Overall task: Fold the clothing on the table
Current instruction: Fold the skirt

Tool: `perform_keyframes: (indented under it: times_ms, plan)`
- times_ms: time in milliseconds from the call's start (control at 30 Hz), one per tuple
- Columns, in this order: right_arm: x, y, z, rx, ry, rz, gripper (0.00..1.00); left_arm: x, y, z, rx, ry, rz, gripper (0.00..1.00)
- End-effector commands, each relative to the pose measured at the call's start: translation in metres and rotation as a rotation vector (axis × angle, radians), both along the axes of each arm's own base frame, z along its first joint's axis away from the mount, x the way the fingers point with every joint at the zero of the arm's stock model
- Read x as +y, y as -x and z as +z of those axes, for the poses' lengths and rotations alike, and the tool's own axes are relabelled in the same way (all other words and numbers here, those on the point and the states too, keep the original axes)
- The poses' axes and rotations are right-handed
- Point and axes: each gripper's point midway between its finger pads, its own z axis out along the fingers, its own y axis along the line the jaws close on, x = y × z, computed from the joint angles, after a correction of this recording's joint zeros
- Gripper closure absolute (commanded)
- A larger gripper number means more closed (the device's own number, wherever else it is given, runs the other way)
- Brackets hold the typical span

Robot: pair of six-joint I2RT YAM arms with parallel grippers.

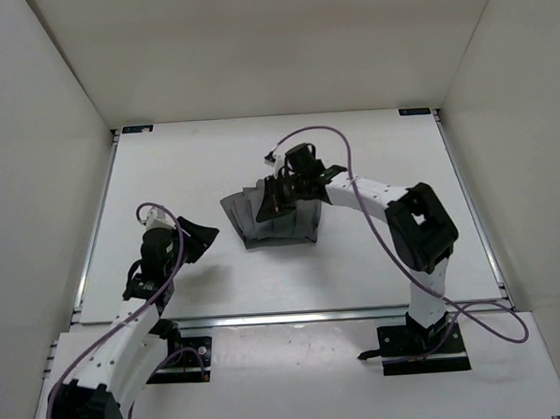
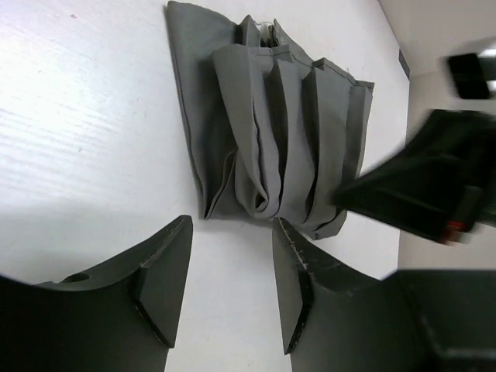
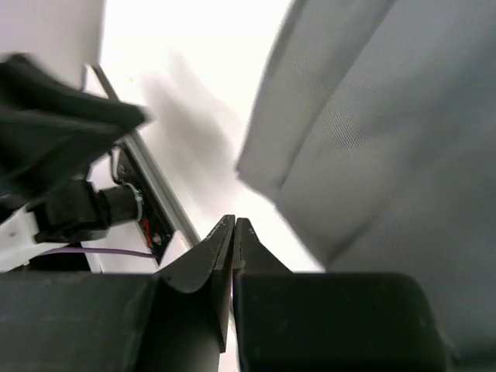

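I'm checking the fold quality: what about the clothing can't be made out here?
Top view: the right gripper covers the middle of the clothing.
Left wrist view: the blurred right arm hides its lower right corner.
Right wrist view: the clothing is too close, blurred and cut off by the frame.

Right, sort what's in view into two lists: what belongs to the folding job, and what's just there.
Belongs to the job:
- clothing, grey, pleated, bunched mid-table
- table
- left gripper, open, short of the cloth
- right gripper, shut, over the cloth

Just there:
- walls
- rail along the table's near edge
- base plate of the right arm
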Motion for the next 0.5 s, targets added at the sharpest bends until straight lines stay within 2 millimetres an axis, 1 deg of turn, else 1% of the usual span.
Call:
perform_keyframes:
  times_ms: [0, 33, 67, 100, 133, 200, 267, 300, 333, 367, 400, 433, 467]
  plan:
    - [0.029, 0.018, -0.033, 0.044, -0.010, 0.053, 1.00, 0.014, 0.020, -0.007, 0.067, -0.077, 0.012, 0.44]
    - [0.035, 0.022, -0.038, 0.046, 0.006, 0.058, 1.00, 0.014, 0.024, -0.006, 0.065, -0.080, 0.009, 0.44]
    - [0.037, 0.023, -0.053, 0.058, 0.051, 0.053, 1.00, 0.016, 0.027, -0.005, 0.058, -0.086, 0.010, 0.43]
    - [0.037, 0.017, -0.067, 0.052, 0.095, 0.032, 1.00, 0.017, 0.028, -0.006, 0.064, -0.083, 0.012, 0.43]
    - [0.040, 0.018, -0.077, 0.045, 0.133, 0.039, 0.99, 0.018, 0.030, -0.006, 0.060, -0.087, 0.012, 0.43]
    - [0.042, 0.014, -0.083, 0.040, 0.170, 0.034, 0.98, 0.016, 0.033, -0.007, 0.062, -0.086, -0.003, 0.41]
    - [0.044, 0.009, -0.071, 0.009, 0.170, 0.038, 0.96, 0.014, 0.035, -0.002, 0.048, -0.076, -0.019, 0.41]
    - [0.041, 0.007, -0.061, -0.007, 0.171, 0.036, 0.94, 0.013, 0.034, 0.002, 0.037, -0.080, -0.028, 0.40]
    - [0.041, 0.003, -0.044, -0.038, 0.158, 0.031, 0.91, 0.013, 0.036, 0.001, 0.046, -0.087, -0.033, 0.39]
    - [0.037, 0.001, -0.033, -0.057, 0.157, 0.021, 0.86, 0.012, 0.038, 0.006, 0.035, -0.090, -0.040, 0.38]
    - [0.034, 0.000, -0.003, -0.111, 0.129, 0.006, 0.83, 0.013, 0.036, 0.015, 0.018, -0.099, -0.042, 0.37]
    - [0.024, 0.003, 0.024, -0.159, 0.098, -0.015, 0.79, 0.014, 0.038, 0.014, 0.029, -0.113, -0.047, 0.36]
    - [0.011, 0.001, 0.027, -0.168, 0.098, -0.049, 0.75, 0.013, 0.038, 0.023, 0.009, -0.126, -0.066, 0.35]
